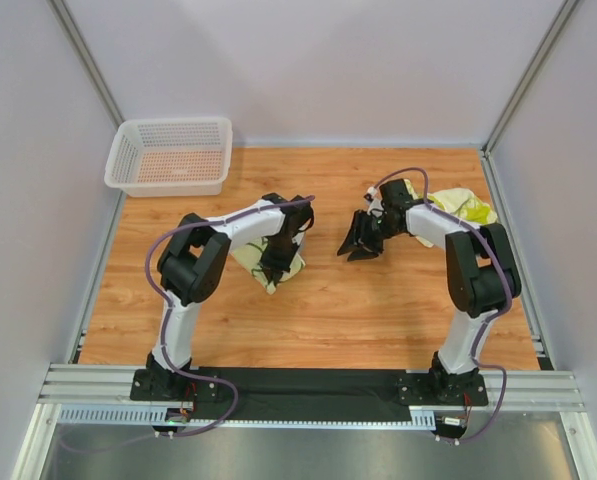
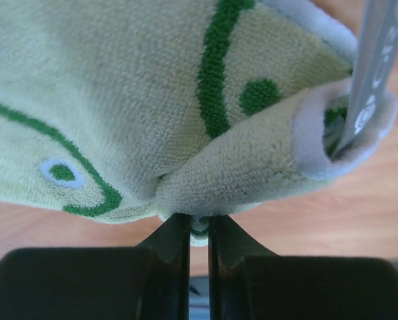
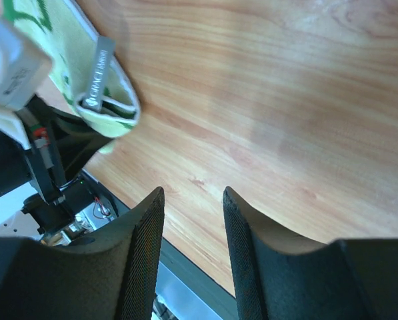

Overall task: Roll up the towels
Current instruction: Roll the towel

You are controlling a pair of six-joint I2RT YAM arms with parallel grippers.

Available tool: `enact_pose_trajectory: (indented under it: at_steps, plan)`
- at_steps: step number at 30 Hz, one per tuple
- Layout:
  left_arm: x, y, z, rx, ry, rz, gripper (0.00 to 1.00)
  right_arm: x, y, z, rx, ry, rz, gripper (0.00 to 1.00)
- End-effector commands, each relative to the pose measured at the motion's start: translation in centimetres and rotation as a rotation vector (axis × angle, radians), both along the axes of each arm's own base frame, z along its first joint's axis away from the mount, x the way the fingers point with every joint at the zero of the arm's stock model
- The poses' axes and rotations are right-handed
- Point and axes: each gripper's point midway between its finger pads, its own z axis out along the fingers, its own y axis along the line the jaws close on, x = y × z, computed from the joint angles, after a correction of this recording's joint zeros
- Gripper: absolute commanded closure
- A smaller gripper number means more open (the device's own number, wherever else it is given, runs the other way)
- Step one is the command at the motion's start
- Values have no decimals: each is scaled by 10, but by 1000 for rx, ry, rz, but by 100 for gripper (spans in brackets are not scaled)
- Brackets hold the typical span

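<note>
— Cream terry with green squiggles sits between the black fingers of our left gripper (image 2: 199, 223). The jaws are clenched on a folded corner of the towel (image 2: 119, 100), with only a sliver of gap between them.
— So we have our hold. Where does the cloth lie?
— On the wooden table (image 1: 358, 310), under the left wrist. The pinched corner looks raised, and the grey label (image 2: 375, 73) sticks out beside it. Our right gripper (image 3: 193, 200) hangs nearby, jaws apart, nothing in them.
— Then we judge the rolling of this one is only starting, since we see no tube yet.
— Agreed. Next we would need to turn the pinched edge over onto the flat part and wind it snugly, perhaps with the right gripper steadying. The second towel (image 1: 465, 207) lies crumpled by the right arm, well apart.
</note>
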Motion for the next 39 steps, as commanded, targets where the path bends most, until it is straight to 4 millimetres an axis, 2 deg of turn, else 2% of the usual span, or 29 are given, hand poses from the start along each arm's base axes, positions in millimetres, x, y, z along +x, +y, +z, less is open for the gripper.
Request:
enact_pose_trajectory:
  at_steps: [1, 7, 13, 18, 23, 29, 36, 39]
  plan:
    - [-51, -59, 7, -234, 351, 95, 91, 0, -7, 28, -26, -82, 31, 57]
    - [-51, -109, 38, -491, 517, 212, 90, -26, -10, 39, 0, -66, 67, 55]
    - [-42, -131, 56, -709, 614, 285, 88, -49, 0, 47, 77, -81, 106, 43]
    - [-38, -130, 55, -740, 642, 298, 86, -61, 16, 44, 100, -106, 157, 39]
    - [-41, -123, 49, -722, 650, 296, 85, -63, 27, 30, 98, -85, 154, 37]
    - [-44, -119, 46, -711, 652, 273, 85, -52, 47, 22, 131, -87, 145, 36]
    - [-45, -118, 50, -727, 645, 248, 85, -37, 51, -5, 101, -46, 131, 38]
    - [-46, -117, 50, -732, 639, 237, 85, -34, 54, -8, 101, -41, 131, 40]
